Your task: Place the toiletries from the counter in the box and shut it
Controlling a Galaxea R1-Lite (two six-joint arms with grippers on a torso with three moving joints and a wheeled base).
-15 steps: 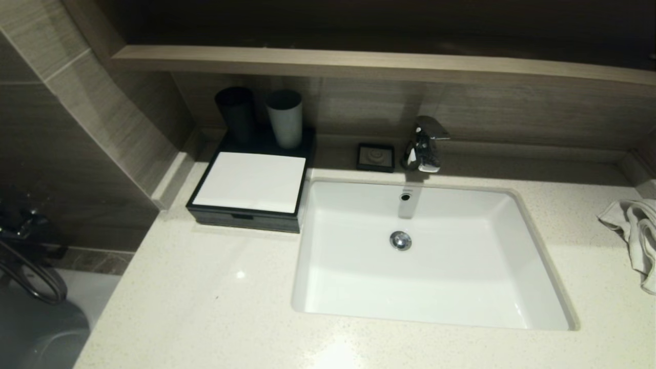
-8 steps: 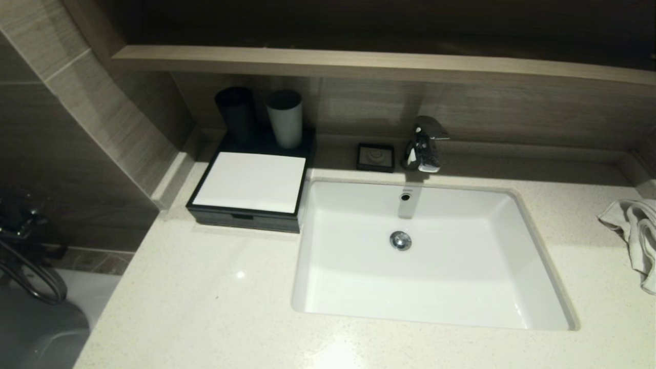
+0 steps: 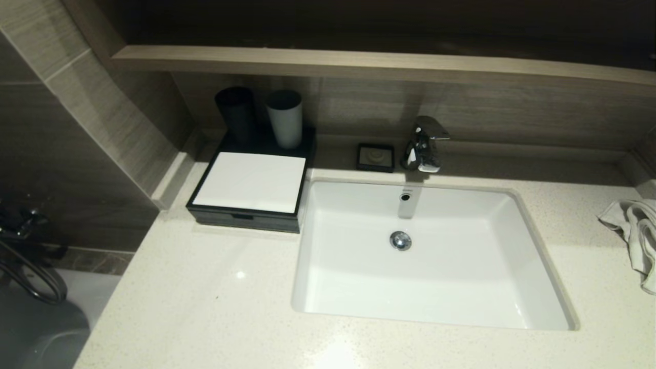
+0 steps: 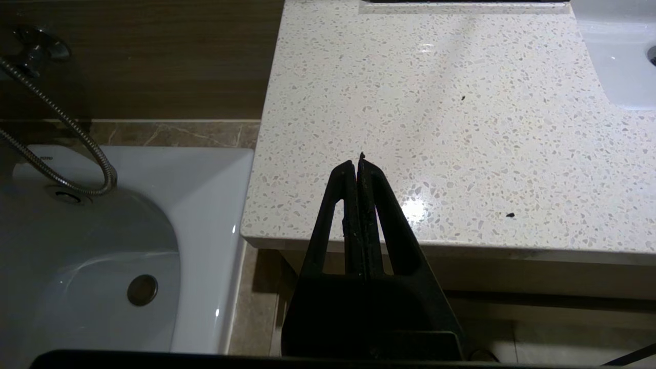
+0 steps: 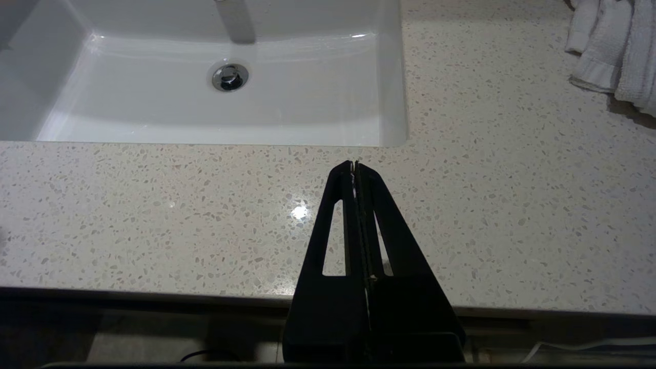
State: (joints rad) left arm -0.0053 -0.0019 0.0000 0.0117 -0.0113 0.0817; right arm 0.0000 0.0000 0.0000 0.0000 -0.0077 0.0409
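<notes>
Hanging at the near counter point(image 3: 205, 307) edge, left gripper point(image 4: 359, 160) pinched together, empty, right gripper point(image 5: 354, 165) likewise, box point(image 3: 249, 182) drawer pushed in, far left of sink point(image 3: 533, 246)

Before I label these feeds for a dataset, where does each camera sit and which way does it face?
Head: high, facing down at the counter, sink and box; no robot body.
Left wrist: behind the shut left gripper, facing the counter's corner.
Right wrist: behind the shut right gripper, facing the sink.
All share counter and sink.
</notes>
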